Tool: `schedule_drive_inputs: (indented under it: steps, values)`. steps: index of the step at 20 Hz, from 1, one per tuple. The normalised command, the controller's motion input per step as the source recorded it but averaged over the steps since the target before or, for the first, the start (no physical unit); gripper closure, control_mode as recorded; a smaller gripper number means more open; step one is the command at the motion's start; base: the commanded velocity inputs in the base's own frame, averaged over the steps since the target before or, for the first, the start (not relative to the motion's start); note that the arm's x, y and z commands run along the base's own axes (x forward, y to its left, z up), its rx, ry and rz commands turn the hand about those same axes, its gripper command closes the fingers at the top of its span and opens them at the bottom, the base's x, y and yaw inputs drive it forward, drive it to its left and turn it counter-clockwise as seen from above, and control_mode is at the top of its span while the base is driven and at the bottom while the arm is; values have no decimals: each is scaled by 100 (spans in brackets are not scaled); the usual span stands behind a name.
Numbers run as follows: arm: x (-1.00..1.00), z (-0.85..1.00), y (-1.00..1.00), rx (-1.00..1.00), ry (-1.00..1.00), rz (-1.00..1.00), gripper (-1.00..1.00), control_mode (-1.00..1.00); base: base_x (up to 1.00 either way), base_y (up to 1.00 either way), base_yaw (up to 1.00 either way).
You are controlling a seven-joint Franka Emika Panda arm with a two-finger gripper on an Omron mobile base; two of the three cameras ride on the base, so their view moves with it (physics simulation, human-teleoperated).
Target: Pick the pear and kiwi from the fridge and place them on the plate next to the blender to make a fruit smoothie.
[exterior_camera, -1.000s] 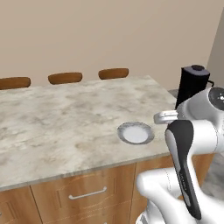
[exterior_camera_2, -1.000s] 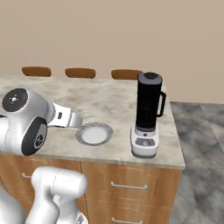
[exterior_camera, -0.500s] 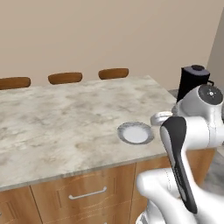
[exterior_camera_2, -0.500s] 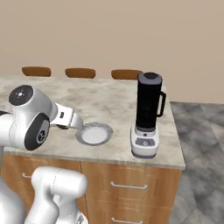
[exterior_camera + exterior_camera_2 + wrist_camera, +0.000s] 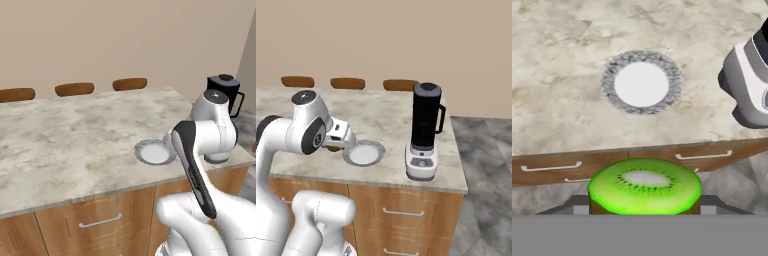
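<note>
Jaws closed on the kiwi [image 5: 645, 186]: a half fruit, bright green cut face toward the hand camera, brown skin at its lower edge, held between the two dark finger tips of the gripper [image 5: 645, 202]. Count: one kiwi. In the right base view a small brown shape sits under the hand just left of the plate; too small to tell more.

One plate [image 5: 610, 92], round, pale centre, speckled grey rim, nothing on it. It lies on the counter beyond the kiwi, near the counter's front edge. One blender [image 5: 425, 131], black jar with side handle on a silver-grey base, upright, right of the plate and apart from it.

Counter [image 5: 70, 135]: beige marbled stone island over wooden drawers [image 5: 97, 218] with bar handles. Three brown stool backs [image 5: 74, 89] show along its far edge. Plain tan wall behind; grey tiled floor [image 5: 485, 150] to the right.

Arm: elbow raised high, forearm folded forward and down, hand well above the counter, just left of the plate.
</note>
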Motion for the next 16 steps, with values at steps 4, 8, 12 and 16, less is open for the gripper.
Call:
schedule_drive_inputs:
  steps: [4,8,12,16]
  values:
    - [81,-41,3,0,18,0,100,-100,0,0,0]
    - [98,-57,0,1,23,0,100,-100,0,0,0]
    - [99,-64,0,0,10,0,100,-100,0,0,0]
    - [93,-82,0,0,2,0,100,-100,0,0,0]
